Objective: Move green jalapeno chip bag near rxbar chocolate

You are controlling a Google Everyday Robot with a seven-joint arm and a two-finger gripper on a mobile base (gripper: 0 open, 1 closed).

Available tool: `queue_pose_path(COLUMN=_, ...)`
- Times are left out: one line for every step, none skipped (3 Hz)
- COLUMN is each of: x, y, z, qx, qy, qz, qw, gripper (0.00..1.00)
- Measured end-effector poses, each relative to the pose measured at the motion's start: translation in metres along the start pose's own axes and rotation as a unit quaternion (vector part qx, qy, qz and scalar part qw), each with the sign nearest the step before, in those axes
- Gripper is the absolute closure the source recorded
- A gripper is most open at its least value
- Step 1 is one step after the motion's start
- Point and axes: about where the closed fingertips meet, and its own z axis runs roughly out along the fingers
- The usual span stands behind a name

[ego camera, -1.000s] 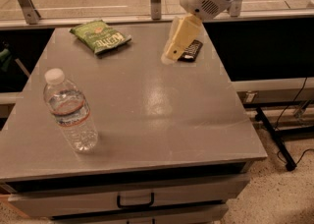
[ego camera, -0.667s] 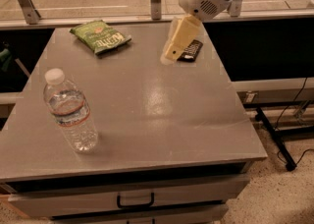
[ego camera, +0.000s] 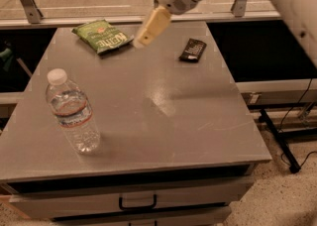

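Counted on one grey table [ego camera: 198, 136]: one green jalapeno chip bag [ego camera: 102, 35], one rxbar chocolate [ego camera: 192, 50], one clear water bottle [ego camera: 73, 112]. Also one gripper [ego camera: 148, 29], up over the table's far part, just beside the bag.

Matt grey table [ego camera: 163, 101]; crinkly glossy chip bag [ego camera: 101, 35]; clear plastic btl [ego camera: 73, 113]; smooth cream hand [ego camera: 146, 34] by bag.
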Motion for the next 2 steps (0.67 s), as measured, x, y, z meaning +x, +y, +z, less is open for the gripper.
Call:
queue_pose_path(x=-0.015, y=-0.033, z=0.06, qx=0.002, qy=-0.055, qz=0.014, qw=0.9984, gripper=0.0)
queue_pose_path(x=-0.016, y=-0.051, z=0.11, qx=0.015, qy=-0.074, qz=0.044, qw=0.9962, gripper=0.0)
